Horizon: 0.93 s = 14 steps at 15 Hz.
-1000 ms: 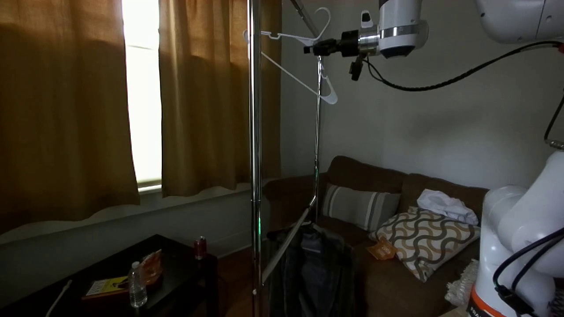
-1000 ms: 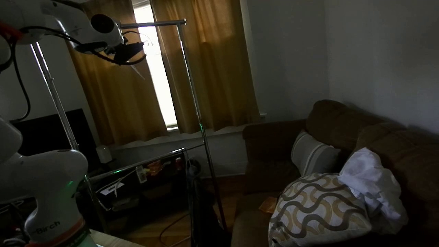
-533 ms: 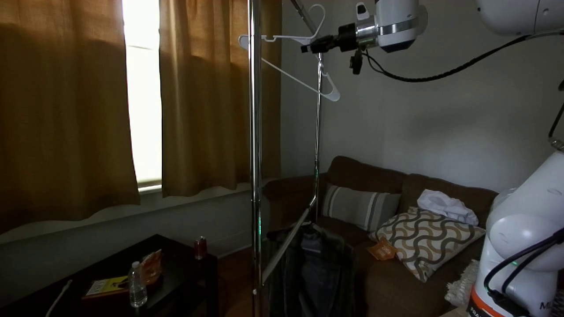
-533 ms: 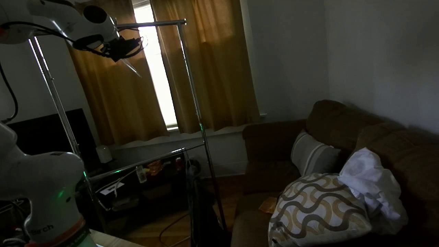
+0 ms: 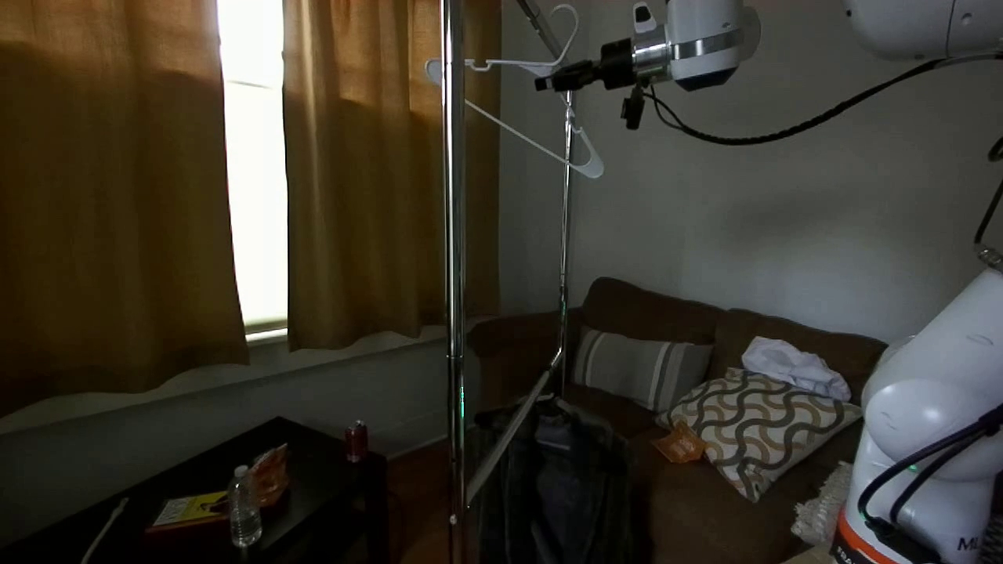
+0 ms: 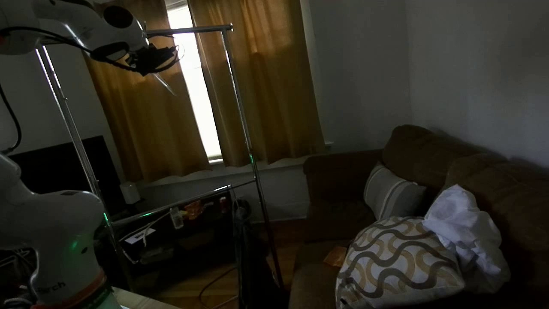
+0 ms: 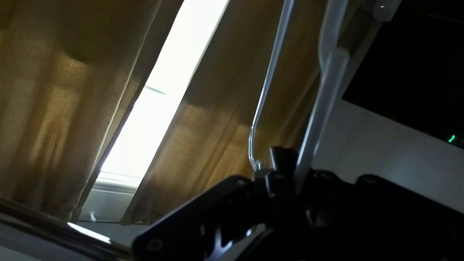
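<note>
Rack post [image 5: 454, 274] partly hides the white hanger [image 5: 521, 137] gripped by the claw [image 5: 547, 81].

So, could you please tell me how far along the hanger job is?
Done: the gripper looks closed on the white hanger. In hand: the hanger, tilted near the rack's top rail, its hook seemingly not over it. Left, perhaps: releasing the hanger, given that grip.

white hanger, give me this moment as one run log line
jaws: shut on white hanger | hook: contact with clothes rack unclear | dark garment: hanging from lower bar
</note>
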{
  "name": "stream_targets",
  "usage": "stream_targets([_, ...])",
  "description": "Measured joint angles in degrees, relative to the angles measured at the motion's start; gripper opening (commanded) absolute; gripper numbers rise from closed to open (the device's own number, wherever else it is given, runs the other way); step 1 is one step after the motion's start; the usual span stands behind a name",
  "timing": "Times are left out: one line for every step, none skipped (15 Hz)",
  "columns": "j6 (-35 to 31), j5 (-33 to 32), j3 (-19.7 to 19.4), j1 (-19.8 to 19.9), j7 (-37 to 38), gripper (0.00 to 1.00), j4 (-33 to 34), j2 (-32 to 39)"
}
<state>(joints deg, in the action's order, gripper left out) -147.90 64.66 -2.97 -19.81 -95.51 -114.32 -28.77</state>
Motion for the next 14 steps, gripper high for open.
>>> stream_targets([0.5, -0.1, 0.4, 0.5, 1.0, 0.01, 0.8, 0.2])
stream_targets([1.3, -0.2, 0.7, 1.2, 2.3, 0.01, 1.9, 0.4])
stream_targets([2.1, -0.2, 1.0, 1.8, 3.4, 0.01, 3.1, 0.6])
stream_targets([2.7, -0.2, 1.2, 2.3, 4.6, 0.01, 4.3, 0.8])
stream_targets([3.3, -0.2, 1.3, 2.8, 5.9, 0.01, 5.5, 1.1])
stream_targets([3.9, -0.3, 1.4, 3.4, 7.2, 0.01, 6.6, 1.5])
stream_targets([4.3, -0.5, 1.5, 3.9, 8.5, 0.01, 7.7, 2.0])
stream_targets([4.5, -0.9, 1.8, 4.5, 10.0, 0.01, 8.6, 2.5])
stream_targets([4.5, -1.5, 2.1, 5.1, 11.5, 0.01, 9.4, 3.1])
stream_targets([4.5, -2.3, 2.5, 5.8, 13.1, 0.01, 10.0, 3.7])
stream_targets([4.5, -3.2, 2.9, 6.3, 14.7, 0.01, 10.7, 4.5])
stream_targets([4.5, -4.0, 3.3, 6.7, 16.1, 0.01, 11.2, 5.2])
stream_targets([4.5, -4.7, 3.6, 6.8, 17.4, 0.01, 11.9, 5.8])
stream_targets([4.5, -5.5, 3.8, 7.0, 18.5, 0.01, 12.5, 6.5])
